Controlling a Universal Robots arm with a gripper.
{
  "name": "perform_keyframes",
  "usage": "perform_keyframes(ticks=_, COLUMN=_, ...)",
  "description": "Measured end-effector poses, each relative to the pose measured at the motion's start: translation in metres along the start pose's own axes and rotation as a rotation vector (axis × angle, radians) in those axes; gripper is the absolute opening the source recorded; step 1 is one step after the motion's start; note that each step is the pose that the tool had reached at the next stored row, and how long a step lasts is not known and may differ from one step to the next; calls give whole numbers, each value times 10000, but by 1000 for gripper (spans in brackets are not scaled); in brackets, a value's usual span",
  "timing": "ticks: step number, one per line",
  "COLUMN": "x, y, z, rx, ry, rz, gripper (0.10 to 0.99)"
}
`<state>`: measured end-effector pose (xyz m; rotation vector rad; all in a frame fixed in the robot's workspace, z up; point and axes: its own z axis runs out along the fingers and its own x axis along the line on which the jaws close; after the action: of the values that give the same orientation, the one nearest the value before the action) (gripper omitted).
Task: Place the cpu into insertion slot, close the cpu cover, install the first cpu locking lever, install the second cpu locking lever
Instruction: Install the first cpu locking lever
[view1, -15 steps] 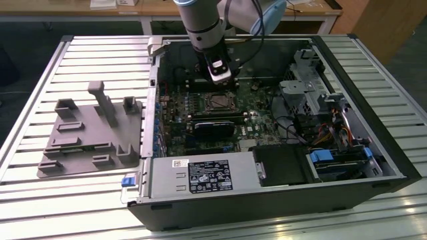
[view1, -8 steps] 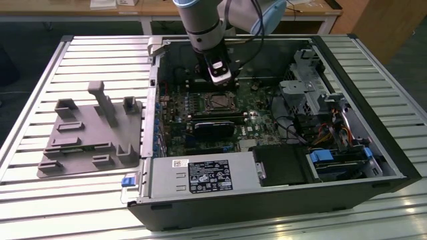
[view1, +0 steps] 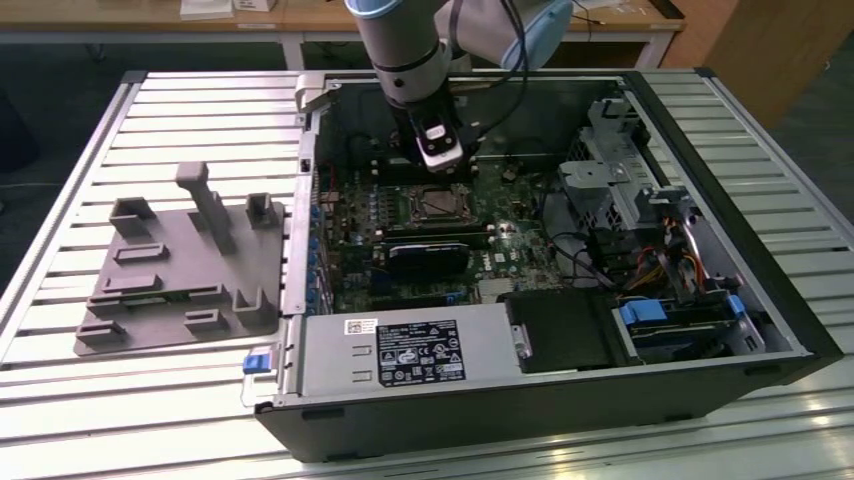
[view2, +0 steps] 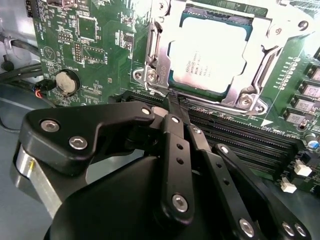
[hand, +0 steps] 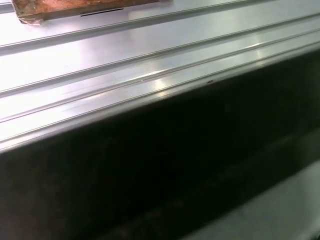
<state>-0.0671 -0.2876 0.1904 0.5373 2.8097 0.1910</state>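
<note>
End effector (view2: 172, 102) black, fingers closed, apparently empty | silver-grey square cpu (view2: 210, 52) seated under silvery cover frame (view2: 155, 55), just beyond fingertips

A ribbed, silvery metal surface (view1: 160, 385) carries an open black computer case (view1: 561, 400) lying on its side, and just beside it, toward the exterior view's left, a grey moulded fixture tray (view1: 180, 265).

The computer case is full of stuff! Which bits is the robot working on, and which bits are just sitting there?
Part of the job:
- the cpu, lying in the insertion slot
- the cpu cover, down around it
- the gripper, shut, its tip beside the cover's edge

Just sitting there:
- grey holder tray on the table
- coin battery
- black card slots
- power supply
</note>
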Motion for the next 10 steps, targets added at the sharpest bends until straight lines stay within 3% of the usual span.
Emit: perform_keyframes(ticks=10, x=-7, y=1, z=20, rx=-2, ry=3, rz=-16, gripper=106)
